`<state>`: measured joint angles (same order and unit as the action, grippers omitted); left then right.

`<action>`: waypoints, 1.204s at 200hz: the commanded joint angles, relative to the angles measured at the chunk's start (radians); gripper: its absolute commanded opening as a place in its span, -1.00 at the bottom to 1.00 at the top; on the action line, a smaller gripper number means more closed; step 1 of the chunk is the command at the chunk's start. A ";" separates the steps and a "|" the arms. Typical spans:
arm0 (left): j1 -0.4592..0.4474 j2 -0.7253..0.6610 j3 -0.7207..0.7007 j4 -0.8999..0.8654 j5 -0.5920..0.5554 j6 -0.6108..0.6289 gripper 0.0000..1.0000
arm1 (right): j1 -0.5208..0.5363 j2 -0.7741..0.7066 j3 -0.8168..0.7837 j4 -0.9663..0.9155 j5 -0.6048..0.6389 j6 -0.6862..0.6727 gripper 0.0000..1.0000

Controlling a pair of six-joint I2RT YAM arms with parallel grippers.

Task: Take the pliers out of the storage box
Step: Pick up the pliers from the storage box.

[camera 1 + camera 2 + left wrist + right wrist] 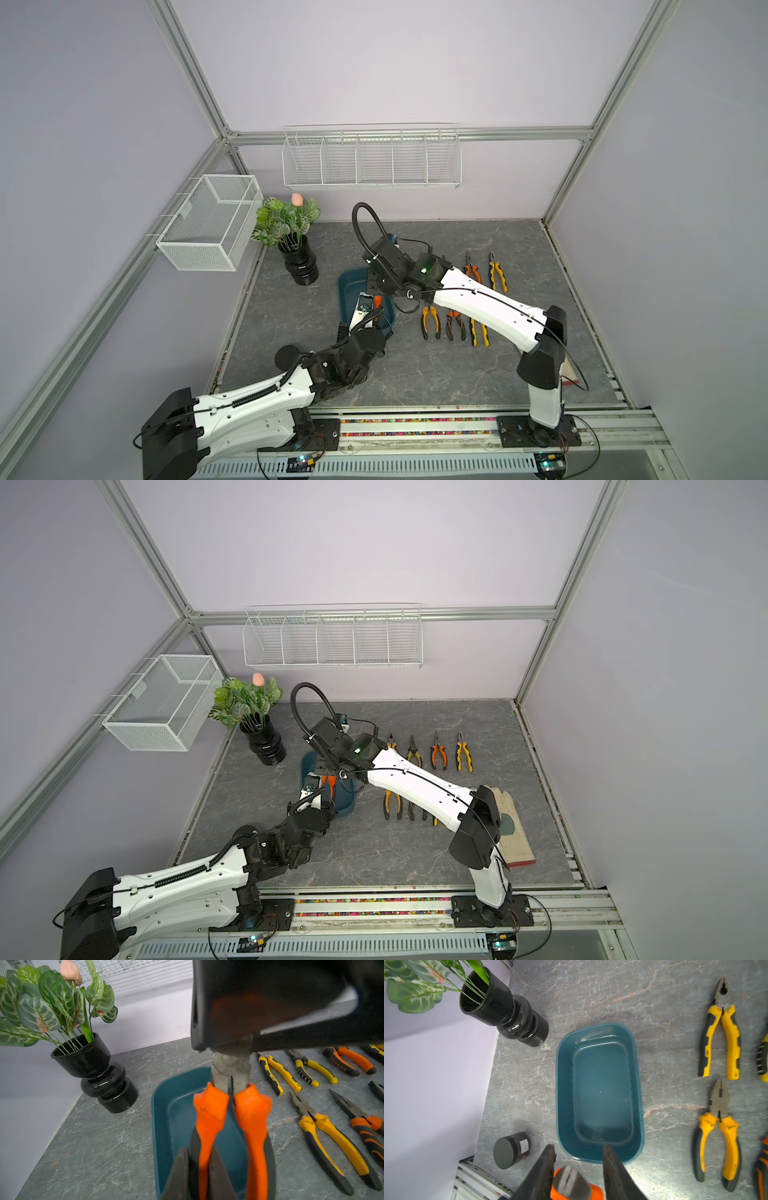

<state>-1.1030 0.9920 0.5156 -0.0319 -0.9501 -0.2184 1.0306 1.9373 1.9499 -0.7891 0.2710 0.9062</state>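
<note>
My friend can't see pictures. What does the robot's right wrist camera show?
An empty dark teal storage box sits on a grey marbled table, with the right gripper open around the metal head of orange-handled pliers. Yellow-handled pliers lie beside the box; a black vase of leaves and a small black jar stand nearby.

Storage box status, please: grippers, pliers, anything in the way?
Left gripper shut on orange pliers' handle, over storage box. Right gripper open, straddling their head. Box empty. Vase stands apart.
</note>
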 commanded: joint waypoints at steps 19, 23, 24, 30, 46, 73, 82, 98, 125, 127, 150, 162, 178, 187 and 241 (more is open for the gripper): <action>0.005 0.026 0.026 0.173 -0.048 -0.009 -1.00 | 0.018 -0.051 -0.110 0.006 -0.103 0.030 -0.23; 0.005 0.027 0.026 0.174 -0.047 -0.011 -1.00 | 0.016 -0.053 -0.115 0.009 -0.107 0.030 -0.25; 0.005 0.027 0.026 0.174 -0.047 -0.012 -1.00 | 0.016 -0.053 -0.117 0.010 -0.107 0.030 -0.25; 0.005 0.025 0.024 0.179 -0.043 -0.012 -1.00 | 0.014 -0.057 -0.126 0.016 -0.109 0.030 -0.27; 0.004 0.017 0.021 0.178 -0.042 -0.013 -1.00 | 0.008 -0.069 -0.158 0.037 -0.114 0.031 -0.38; 0.005 0.002 0.018 0.165 -0.038 -0.011 -1.00 | 0.000 -0.078 -0.193 0.061 -0.122 0.029 -0.54; 0.005 -0.004 0.017 0.162 -0.031 -0.009 -1.00 | -0.001 -0.078 -0.198 0.064 -0.122 0.026 -0.62; 0.005 -0.012 0.013 0.161 -0.012 -0.005 -1.00 | -0.003 -0.075 -0.198 0.065 -0.123 0.012 -0.82; 0.005 -0.028 0.011 0.148 0.013 -0.004 -1.00 | -0.005 -0.077 -0.193 0.055 -0.099 -0.017 -0.87; 0.005 -0.028 0.011 0.147 0.015 -0.004 -1.00 | -0.005 -0.078 -0.192 0.053 -0.096 -0.020 -0.87; 0.005 -0.054 0.008 0.110 0.032 -0.018 -0.50 | -0.013 -0.077 -0.168 0.031 -0.066 -0.051 -0.87; 0.005 -0.076 0.004 0.080 0.039 -0.029 -0.36 | -0.024 -0.072 -0.147 0.017 -0.056 -0.066 -0.87; 0.005 -0.106 -0.003 0.033 0.051 -0.045 -0.13 | -0.041 -0.069 -0.118 0.000 -0.043 -0.088 -0.87; 0.005 -0.128 -0.010 0.009 0.061 -0.053 -0.06 | -0.052 -0.069 -0.097 -0.008 -0.033 -0.102 -0.87; 0.005 -0.275 -0.052 -0.099 0.085 -0.097 0.03 | -0.105 -0.073 0.018 -0.069 -0.004 -0.165 -0.87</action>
<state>-1.1015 0.7692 0.4892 -0.0578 -0.8688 -0.2741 0.9451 1.8881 1.9057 -0.8337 0.2253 0.7914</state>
